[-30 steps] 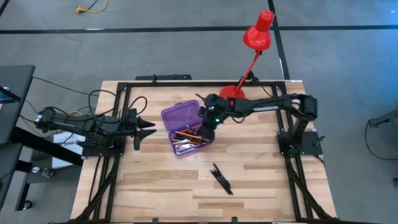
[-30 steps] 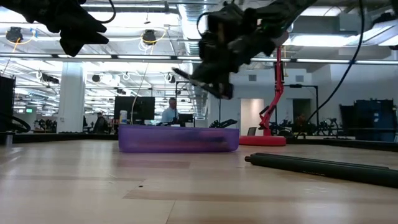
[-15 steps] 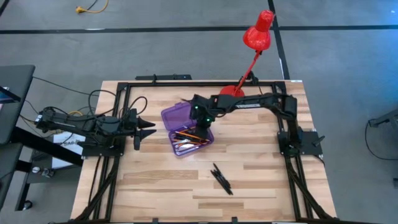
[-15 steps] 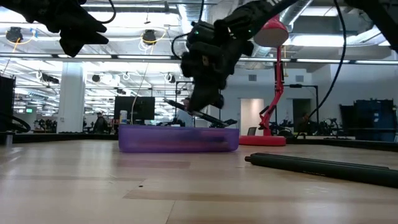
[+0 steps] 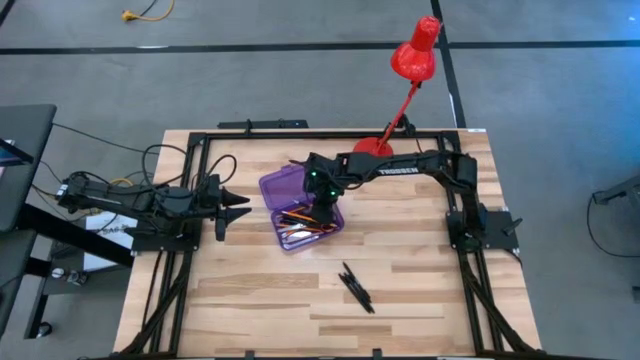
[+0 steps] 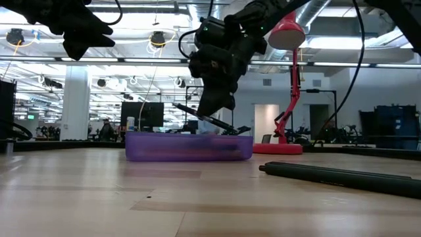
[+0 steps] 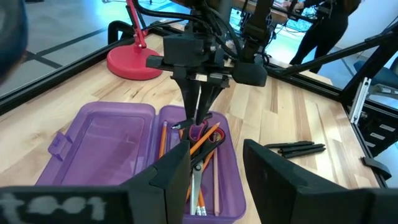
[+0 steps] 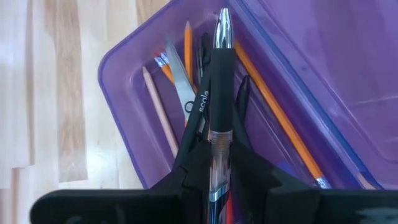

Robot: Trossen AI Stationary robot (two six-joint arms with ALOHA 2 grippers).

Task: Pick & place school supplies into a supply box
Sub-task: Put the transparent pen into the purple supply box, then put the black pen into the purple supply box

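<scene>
A black pen (image 8: 219, 106) is seen lying between the fingers of the right gripper (image 5: 327, 212), which are closed on its barrel, directly above the open tray of the purple supply box (image 5: 333, 233). In the right wrist view the pen's long axis runs along the fingers, with its tip pointing forward, away from the wrist, over the pencils (image 8: 188, 45) and scissors (image 8: 180, 90) already in the tray. In the low view the pen is seen tilted, one end lower toward the box. A likely fault is judged to be a drop from this slant: one end could catch the tray's rim or ride up on the pile, so that the pen rolls out onto the table (image 5: 420, 290). Three more black pens (image 5: 354, 287) are left on the table, well apart from the box. The left gripper (image 5: 240, 206) is held with fingers apart, beside the box.
</scene>
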